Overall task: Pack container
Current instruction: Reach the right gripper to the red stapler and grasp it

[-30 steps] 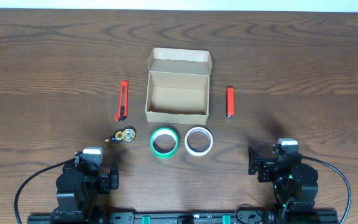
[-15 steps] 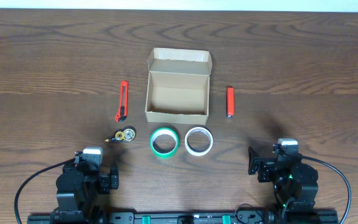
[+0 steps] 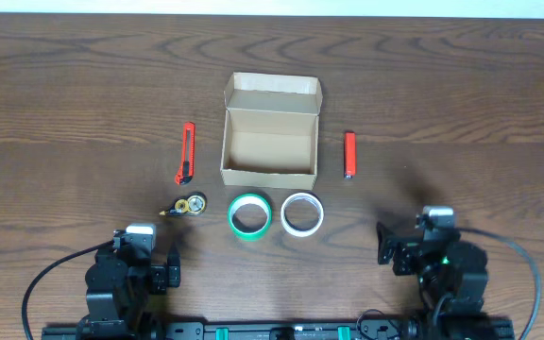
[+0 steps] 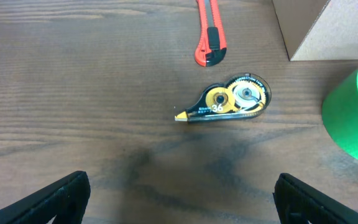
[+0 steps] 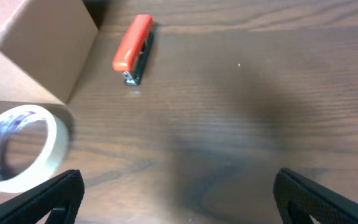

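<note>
Overhead view: the cardboard box [image 3: 270, 142] stands open at the middle of the table [image 3: 64, 94], left pincer [image 4: 180, 196] and right pincer [image 5: 179, 194] both released and empty; a reach over the green tape roll [image 3: 250, 216] could shove the unbraced box askew.

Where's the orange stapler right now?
Overhead, the orange stapler lies flat just right of the open cardboard box, beyond the white tape roll, on the right arm's side.

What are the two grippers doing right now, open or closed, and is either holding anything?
The left gripper is open, holding nothing.
The right gripper is open, holding nothing.
</note>
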